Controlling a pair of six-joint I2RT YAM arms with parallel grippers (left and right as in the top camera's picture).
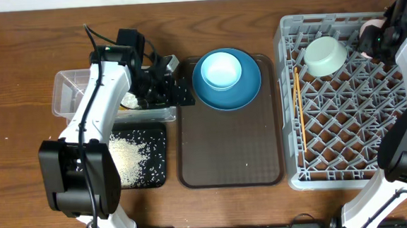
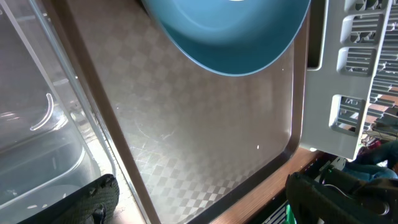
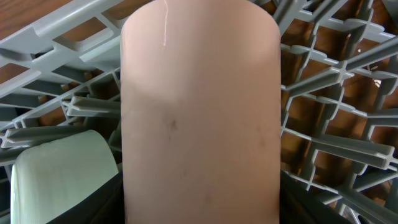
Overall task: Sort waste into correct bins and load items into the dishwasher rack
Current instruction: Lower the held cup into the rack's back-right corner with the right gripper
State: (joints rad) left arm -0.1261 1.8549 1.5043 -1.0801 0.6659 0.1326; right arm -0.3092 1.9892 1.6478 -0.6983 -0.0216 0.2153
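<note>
The blue plate-bowl (image 1: pixel 226 78) sits at the back of the brown serving tray (image 1: pixel 229 155); it also shows in the left wrist view (image 2: pixel 230 37). My left gripper (image 1: pixel 172 79) is open and empty, over the seam between the clear tub (image 1: pixel 71 90) and the brown tray. A bit of yellow-green wrapper (image 1: pixel 128 101) shows in the tub under my arm. White rice grains (image 1: pixel 128 155) lie in the black tray (image 1: pixel 159 175). My right gripper (image 1: pixel 379 36) is shut on a pale pink cup (image 3: pixel 199 112) above the grey rack's (image 1: pixel 347 140) back right part. The mint-green bowl (image 1: pixel 325 55) and chopsticks (image 1: pixel 297 98) rest in the rack.
In the left wrist view my open fingers (image 2: pixel 211 205) frame the brown tray's patterned floor (image 2: pixel 205 137), with the clear tub's wall (image 2: pixel 56 93) at left and the rack's side (image 2: pixel 348 74) at right. The mint bowl (image 3: pixel 62 174) sits just left of the held cup.
</note>
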